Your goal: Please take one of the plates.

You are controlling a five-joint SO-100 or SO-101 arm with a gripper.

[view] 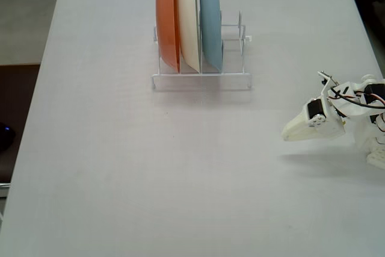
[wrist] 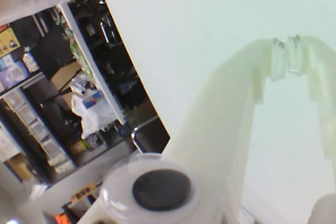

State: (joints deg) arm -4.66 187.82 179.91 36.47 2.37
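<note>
- The rack (view: 201, 76) of white wire stands near the tabletop's (view: 120, 167) far edge, about midway along it.
- Three plates stand upright in it: orange plate (view: 168, 19), cream-white plate (view: 188, 19), pale blue plate (view: 211, 19) — no yellow plate shows in either view.
- The tool (view: 293, 132) hovers by the right edge in the fixed view, well apart from the rack — its fingertips (wrist: 277, 51) nearly meet in the wrist view, holding nothing.

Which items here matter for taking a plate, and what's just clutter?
Job: orange plate, cream plate, blue plate, the wire rack holding them upright, gripper.
Not involved: table, background shelves in the wrist view.
</note>
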